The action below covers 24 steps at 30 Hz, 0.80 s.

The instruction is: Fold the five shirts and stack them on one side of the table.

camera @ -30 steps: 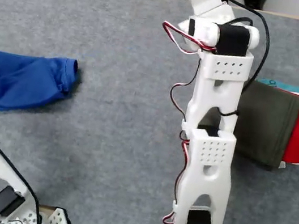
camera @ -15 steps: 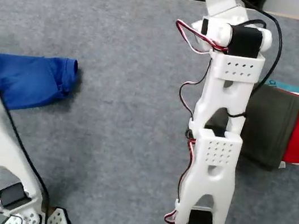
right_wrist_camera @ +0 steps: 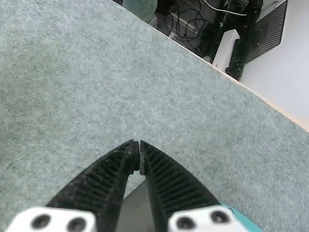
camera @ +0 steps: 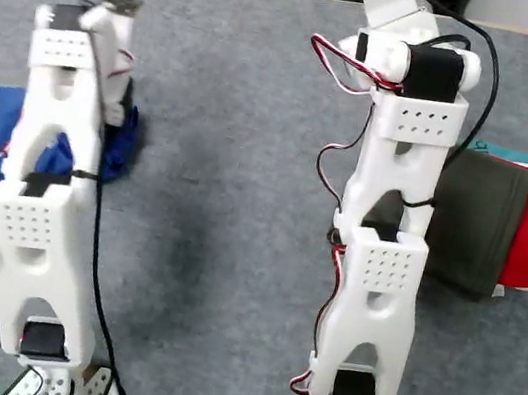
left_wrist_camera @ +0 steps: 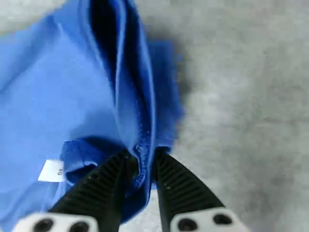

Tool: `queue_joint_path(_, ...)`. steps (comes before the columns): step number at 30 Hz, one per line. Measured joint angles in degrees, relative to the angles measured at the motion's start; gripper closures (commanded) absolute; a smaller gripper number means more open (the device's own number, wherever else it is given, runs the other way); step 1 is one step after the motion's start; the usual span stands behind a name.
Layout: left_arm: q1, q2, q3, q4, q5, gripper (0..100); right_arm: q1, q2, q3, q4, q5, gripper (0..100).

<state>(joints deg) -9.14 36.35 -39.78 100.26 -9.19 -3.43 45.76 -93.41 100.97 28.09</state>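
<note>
Left arm (camera: 45, 171) swung over from desk (camera: 239, 102) corner in past second; its jaws now pinch fold of blue shirt (left_wrist_camera: 72, 96), bunched at left side (likely start of fold). Right arm (camera: 386, 228) barely shifted, jaws closed empty. Folded stack (camera: 488, 220) at right edge.

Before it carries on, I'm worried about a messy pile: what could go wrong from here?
The left gripper pinches only a thin ridge of the blue shirt, so the fabric may slip out, or the bunched cloth may unfold if dragged. The folded stack lies right beside the right arm; a swing there could knock it askew.
</note>
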Motion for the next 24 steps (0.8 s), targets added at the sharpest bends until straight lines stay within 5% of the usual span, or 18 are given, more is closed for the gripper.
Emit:
queue_joint_path(9,1.2,3.0,0.1,-3.7,5.6,96,0.0,0.0,0.0,0.0,0.0,98.1)
queue_joint_path(16,0.6,3.1,-5.2,-0.4,9.3,75,-2.6,0.0,0.0,0.0,-0.3,97.9)
queue_joint_path(20,-3.8,1.4,-11.8,0.2,10.8,76,-4.6,0.1,0.0,0.0,-0.4,93.2)
queue_joint_path(24,-9.8,-6.5,-13.5,0.2,7.2,90,-7.8,1.5,0.0,0.0,-0.4,92.7)
